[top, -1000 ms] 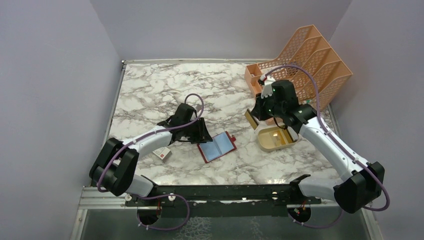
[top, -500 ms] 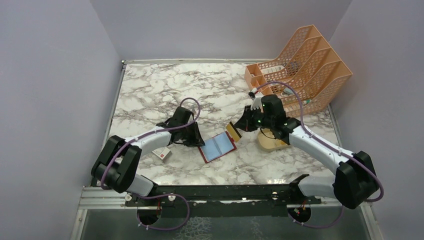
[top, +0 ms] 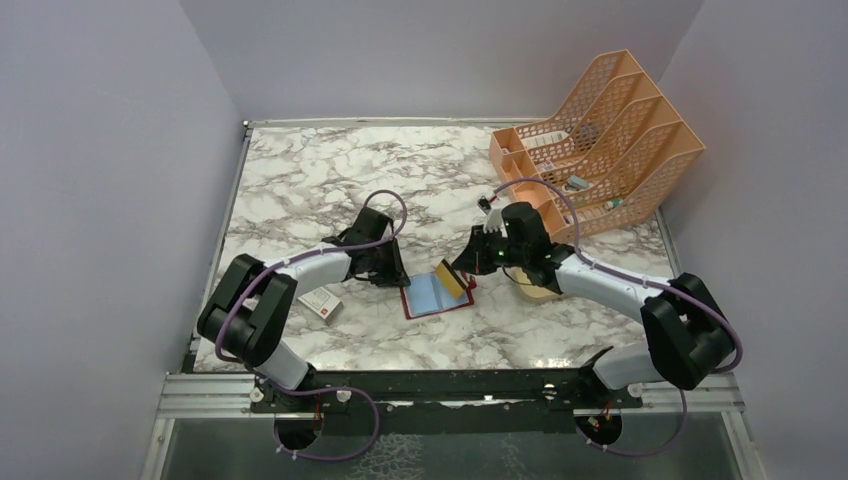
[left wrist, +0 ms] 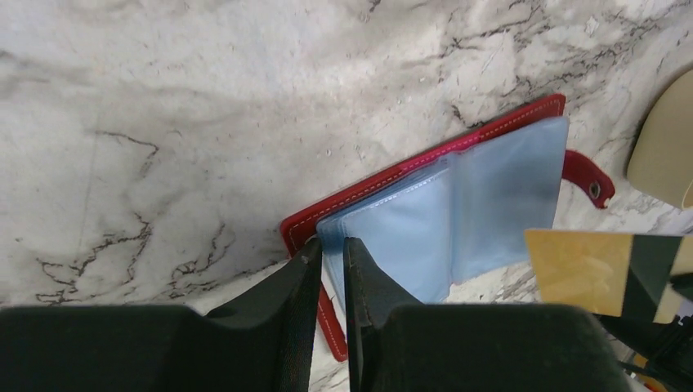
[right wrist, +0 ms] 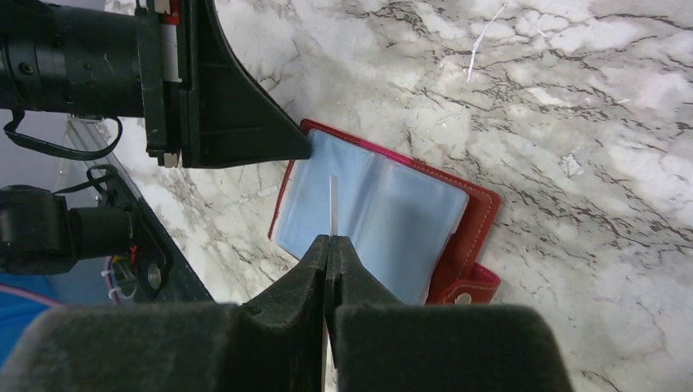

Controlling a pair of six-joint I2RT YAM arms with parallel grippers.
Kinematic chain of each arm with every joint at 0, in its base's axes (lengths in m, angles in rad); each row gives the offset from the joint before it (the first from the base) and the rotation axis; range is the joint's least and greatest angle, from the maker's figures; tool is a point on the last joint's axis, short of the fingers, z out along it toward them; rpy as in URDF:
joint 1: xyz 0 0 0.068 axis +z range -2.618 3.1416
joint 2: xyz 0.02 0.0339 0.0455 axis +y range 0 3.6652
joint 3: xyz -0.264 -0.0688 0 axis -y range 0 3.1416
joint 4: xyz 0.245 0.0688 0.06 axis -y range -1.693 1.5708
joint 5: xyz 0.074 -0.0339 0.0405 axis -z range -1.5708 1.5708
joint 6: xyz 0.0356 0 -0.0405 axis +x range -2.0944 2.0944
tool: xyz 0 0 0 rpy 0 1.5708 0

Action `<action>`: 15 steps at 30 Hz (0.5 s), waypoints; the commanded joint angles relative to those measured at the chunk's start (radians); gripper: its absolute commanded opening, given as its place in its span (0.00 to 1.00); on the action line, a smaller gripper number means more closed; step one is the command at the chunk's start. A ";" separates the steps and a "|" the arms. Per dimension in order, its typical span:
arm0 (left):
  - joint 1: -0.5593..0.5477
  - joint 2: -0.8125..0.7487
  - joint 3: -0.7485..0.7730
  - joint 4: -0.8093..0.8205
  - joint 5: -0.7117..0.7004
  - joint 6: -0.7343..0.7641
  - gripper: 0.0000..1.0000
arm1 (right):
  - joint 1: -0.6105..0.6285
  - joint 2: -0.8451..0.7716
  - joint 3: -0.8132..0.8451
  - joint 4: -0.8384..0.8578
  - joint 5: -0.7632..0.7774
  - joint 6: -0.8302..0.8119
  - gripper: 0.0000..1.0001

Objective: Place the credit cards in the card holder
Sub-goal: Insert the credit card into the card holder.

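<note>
Top cam: high at near edge, looking down on whole white marble table (top: 300,190). Wrist cams: close, steep, from opposite sides. All share open dark red leather wallet (top: 437,297).

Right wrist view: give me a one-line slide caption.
Right claw holds a gold card edge-on over the open red wallet, left claw pinching its edge.

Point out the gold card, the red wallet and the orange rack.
gold card (left wrist: 578,271): left wrist view, middle of its face.
wallet (left wrist: 458,208): left wrist view, on its clear sleeves.
rack (top: 620,120): top external view, on a mesh divider.
</note>
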 commanded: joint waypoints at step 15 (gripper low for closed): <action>0.000 -0.079 -0.042 -0.029 -0.038 0.008 0.24 | 0.019 0.072 -0.055 0.135 0.036 0.124 0.01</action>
